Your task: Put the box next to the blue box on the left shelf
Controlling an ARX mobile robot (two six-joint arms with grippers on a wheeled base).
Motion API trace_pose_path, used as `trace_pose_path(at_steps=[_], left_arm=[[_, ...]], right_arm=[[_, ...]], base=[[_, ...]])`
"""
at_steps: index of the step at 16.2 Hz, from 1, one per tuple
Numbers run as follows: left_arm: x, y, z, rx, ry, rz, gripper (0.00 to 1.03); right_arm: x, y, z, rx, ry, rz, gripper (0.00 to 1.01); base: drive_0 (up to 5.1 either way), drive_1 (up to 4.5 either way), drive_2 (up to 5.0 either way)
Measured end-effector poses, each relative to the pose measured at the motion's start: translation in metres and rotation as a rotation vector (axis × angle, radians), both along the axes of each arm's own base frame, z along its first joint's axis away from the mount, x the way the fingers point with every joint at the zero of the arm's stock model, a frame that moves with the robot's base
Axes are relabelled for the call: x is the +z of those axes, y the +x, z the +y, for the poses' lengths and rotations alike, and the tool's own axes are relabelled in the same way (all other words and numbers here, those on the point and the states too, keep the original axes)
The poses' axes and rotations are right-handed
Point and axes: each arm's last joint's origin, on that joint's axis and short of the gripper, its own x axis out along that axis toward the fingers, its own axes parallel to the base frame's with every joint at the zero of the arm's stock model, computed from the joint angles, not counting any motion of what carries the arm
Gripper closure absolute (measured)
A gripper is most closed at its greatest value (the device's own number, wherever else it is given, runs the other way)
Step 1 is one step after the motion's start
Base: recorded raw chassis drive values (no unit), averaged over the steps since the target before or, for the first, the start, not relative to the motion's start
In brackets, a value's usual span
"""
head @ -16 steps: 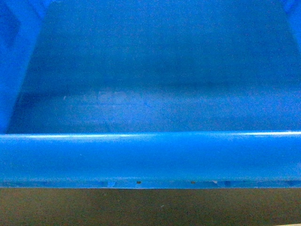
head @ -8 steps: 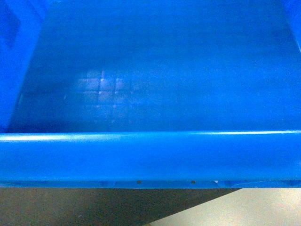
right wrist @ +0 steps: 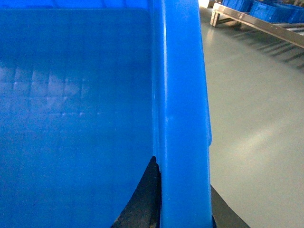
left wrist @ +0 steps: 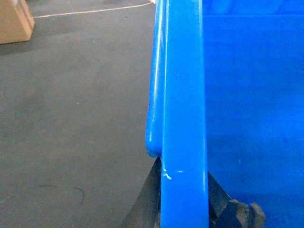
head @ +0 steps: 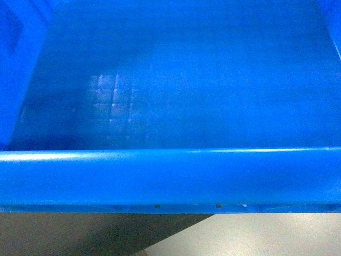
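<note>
Box [head: 170,106] fills nearly the whole head view — a bright-blue crate seen from above, its thick near rim running straight across the lower part of the picture and its grid-marked inside surface catching a pale sheen left of centre. Below that rim show a strip of dark floor [left wrist: 71,118] at left and paler grey floor [right wrist: 256,118] at right.

In the left wrist view the left gripper [left wrist: 184,199] straddles the crate's left rim: one dark finger lies against the outer face, the other against the inner wall, clamped onto the plastic between them. A brown carton [left wrist: 14,21] sits on the dark floor, well apart in the far corner.

The right wrist view mirrors this — the right gripper [right wrist: 183,199] pinches the opposite rim, dark fingers on either side of the wall, closed on it. Beyond, across the grey floor, a metal rack [right wrist: 256,21] carries other blue crates [right wrist: 273,8].
</note>
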Motion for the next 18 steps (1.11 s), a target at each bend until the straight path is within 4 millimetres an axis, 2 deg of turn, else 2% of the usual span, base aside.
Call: trace_pose_path(at_steps=[18], left_arm=[[0.0, 0.0, 0.0, 0.0, 0.0, 0.0, 0.94]], right_arm=[[0.0, 0.0, 0.0, 0.0, 0.0, 0.0, 0.92]], base=[[-1.5, -1.52, -1.5]])
